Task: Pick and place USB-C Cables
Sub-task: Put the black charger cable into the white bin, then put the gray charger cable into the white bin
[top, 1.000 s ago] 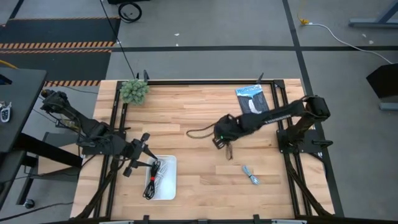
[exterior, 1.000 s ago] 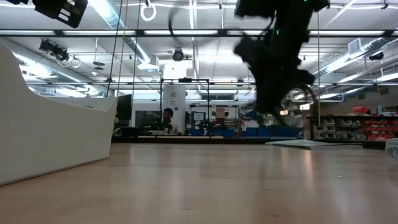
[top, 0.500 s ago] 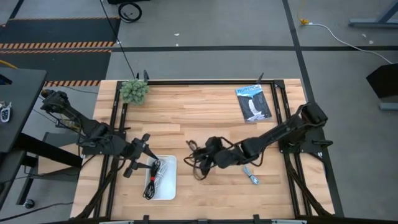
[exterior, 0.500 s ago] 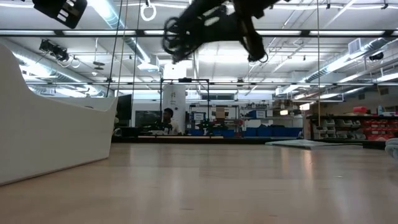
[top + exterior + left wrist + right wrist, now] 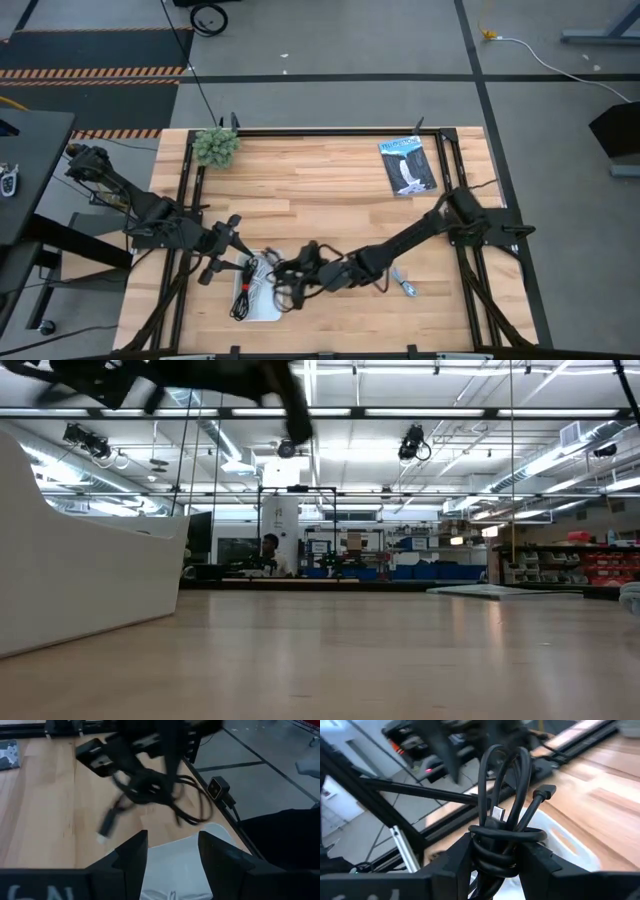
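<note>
The right gripper is clamped on a black cable, its 2 dark fingers pressed against either side of the coil's bound middle. The loops of the coil rise up out of the grip, and 2 plug ends stick out beside them. In the left wrist view the same black cable hangs loosely below the right gripper, one plug end trailing out to the side, clear of the wood.

The right arm is stretched long and high from its base across the table, with the gripper above the near edge of the white tray. Inside the tray, below the gripper, lie 2 more cables: a white-grey cable and a black cable with a red band. A light blue-grey cable lies on the wood behind the gripper, beside the arm's forearm.

The left gripper waits at the tray's opposite side, its fingers spread apart and holding nothing, above the tray's white rim.
</note>
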Available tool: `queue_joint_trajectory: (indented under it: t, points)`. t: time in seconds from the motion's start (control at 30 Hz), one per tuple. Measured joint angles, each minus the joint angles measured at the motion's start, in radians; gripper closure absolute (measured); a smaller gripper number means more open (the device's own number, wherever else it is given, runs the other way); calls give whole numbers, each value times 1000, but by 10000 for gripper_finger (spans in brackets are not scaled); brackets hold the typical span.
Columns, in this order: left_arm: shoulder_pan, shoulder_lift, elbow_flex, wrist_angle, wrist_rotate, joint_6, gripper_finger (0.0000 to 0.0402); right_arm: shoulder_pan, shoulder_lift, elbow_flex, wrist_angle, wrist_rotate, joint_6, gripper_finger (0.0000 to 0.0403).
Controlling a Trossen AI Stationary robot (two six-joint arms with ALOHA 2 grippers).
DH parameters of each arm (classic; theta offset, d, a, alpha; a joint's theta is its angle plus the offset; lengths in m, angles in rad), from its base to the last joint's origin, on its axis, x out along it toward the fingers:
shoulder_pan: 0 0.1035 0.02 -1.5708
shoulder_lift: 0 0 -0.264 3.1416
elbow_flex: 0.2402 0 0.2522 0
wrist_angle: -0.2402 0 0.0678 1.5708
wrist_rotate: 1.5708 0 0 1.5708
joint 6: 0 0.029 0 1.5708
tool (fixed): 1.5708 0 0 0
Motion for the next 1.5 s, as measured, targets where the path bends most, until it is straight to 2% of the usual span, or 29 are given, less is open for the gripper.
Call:
queue_joint_trajectory:
  t: [0.13, 0.33, 0.6, 0.77, 1.07, 1.2, 1.37, 1.5]
  points:
    - [-11, -30, 34, -61, 59, -2, 219, 1, 97, 167, -54, -6, -25, 267]
    - [-84, -125, 55, -93, 49, 10, 219, 6, 209, 335, -124, 42, -72, 267]
    - [-153, -209, 55, -126, 25, -7, 219, 6, 325, 403, -131, 133, -120, 266]
    - [-181, -225, 55, -112, 25, -10, 219, 7, 346, 405, -132, 109, -43, 264]
    - [-192, -229, 55, -105, 18, -14, 219, 24, 294, 404, -437, 70, 151, 201]
    - [-192, -228, 55, -104, 17, -10, 219, 24, 237, 404, -522, 56, 165, 176]
    - [-192, -229, 55, -104, 17, -10, 219, 23, 144, 404, -656, 55, 171, 168]
    - [-192, -227, 55, -106, 17, -10, 219, 28, 63, 404, -923, 29, 286, 169]
